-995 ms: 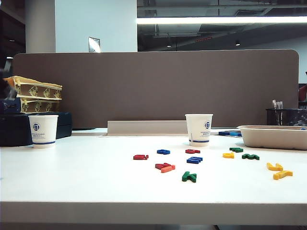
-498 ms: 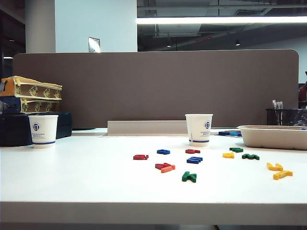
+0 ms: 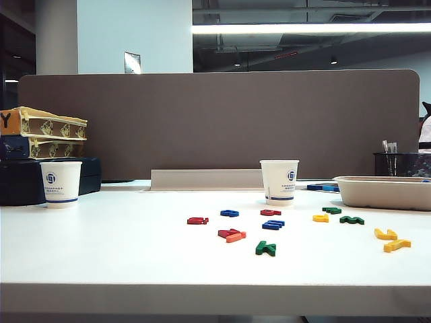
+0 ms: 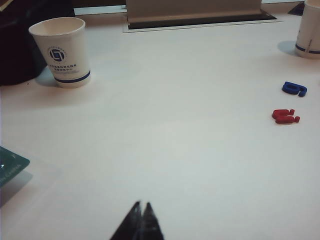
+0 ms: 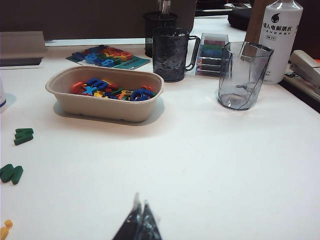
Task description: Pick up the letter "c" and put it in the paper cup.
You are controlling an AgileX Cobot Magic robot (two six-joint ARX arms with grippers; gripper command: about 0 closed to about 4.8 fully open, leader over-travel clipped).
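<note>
Showing the exterior view first: the worktop (image 3: 101, 256) is carrying a scatter of coloured letters, and neither arm is appearing in it. A dark blurred shape that was sitting at the left border a second ago is now gone, leaving the stacked boxes (image 3: 47, 131) uncovered. The letter "c" (image 3: 271, 212), judged to be the small orange-red piece, is lying flat near the middle of the worktop, just in front of the paper cup (image 3: 279, 182), which is standing upright toward the far edge. A like cup (image 3: 61, 183) is standing well apart, near the left edge.

Turning to the left wrist view: the left gripper (image 4: 141, 220) is hanging above bare worktop with its jaws pressed together and holding nothing. The like cup (image 4: 60, 50), a blue letter (image 4: 294, 88) and a darker red letter (image 4: 286, 116) are showing; the "c" is not.

Turning to the right wrist view: the right gripper (image 5: 140, 220) is likewise hovering with its jaws pressed together and empty, facing a beige tray (image 5: 107, 107) of letters toward the left side.

Both arms appear to be repositioning, so the approach to the "c" is not yet starting, and the jaws will need spreading first.
</note>
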